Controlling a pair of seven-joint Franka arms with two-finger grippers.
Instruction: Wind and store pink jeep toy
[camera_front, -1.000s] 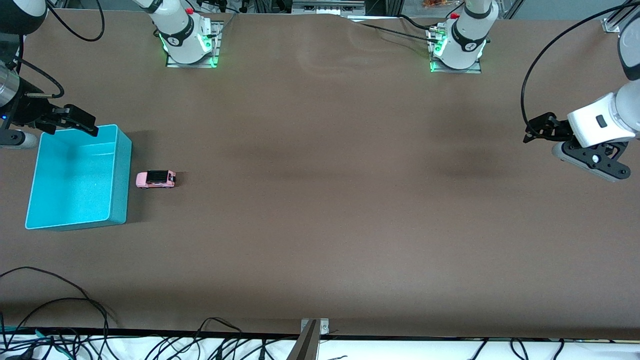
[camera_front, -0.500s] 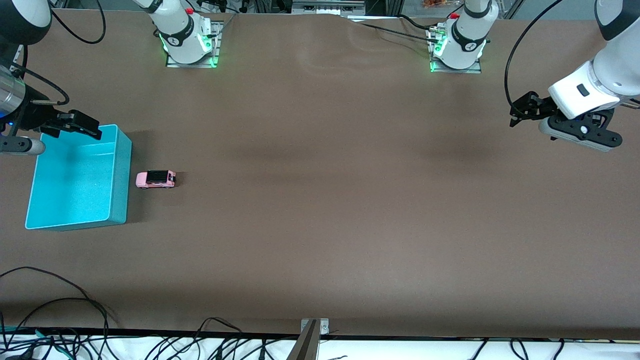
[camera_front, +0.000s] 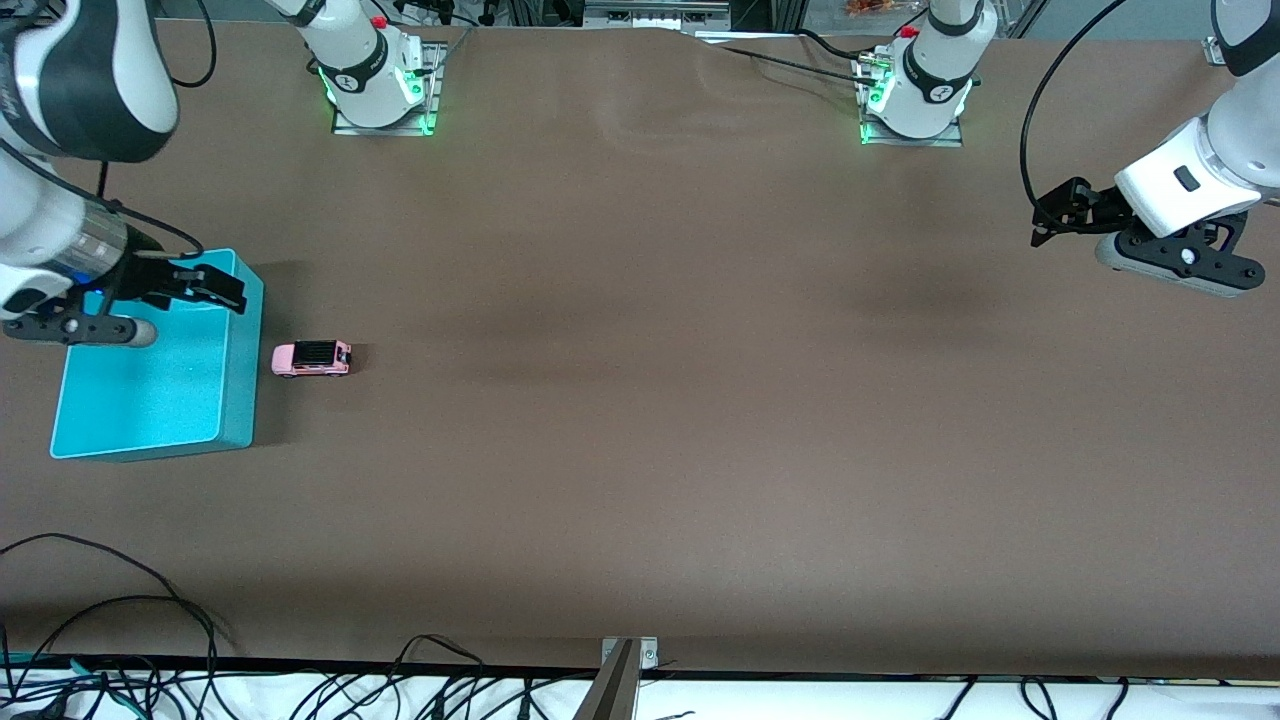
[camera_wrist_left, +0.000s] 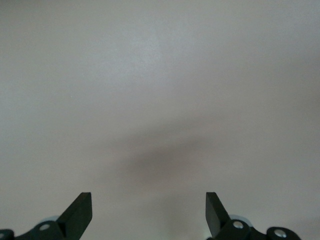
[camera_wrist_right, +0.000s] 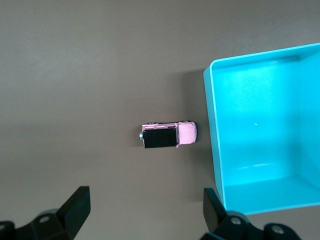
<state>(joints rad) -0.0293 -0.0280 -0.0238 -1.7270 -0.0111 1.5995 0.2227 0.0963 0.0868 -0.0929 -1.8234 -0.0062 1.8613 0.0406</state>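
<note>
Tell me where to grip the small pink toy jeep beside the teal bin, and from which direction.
Grip the small pink toy jeep across its two long flat sides, coming straight down from above. It stands upright on its wheels, apart from the teal plastic bin. The open right end effector, over the bin's rim, looks best placed.

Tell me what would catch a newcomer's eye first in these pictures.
The bright teal bin stands out at the right arm's end of the brown table, with nothing in the part of it that shows. Just beside it sits the pink jeep toy, tiny by comparison and on its wheels. The right gripper hangs open over the bin's edge, while the left gripper waits open at the left arm's end.
</note>
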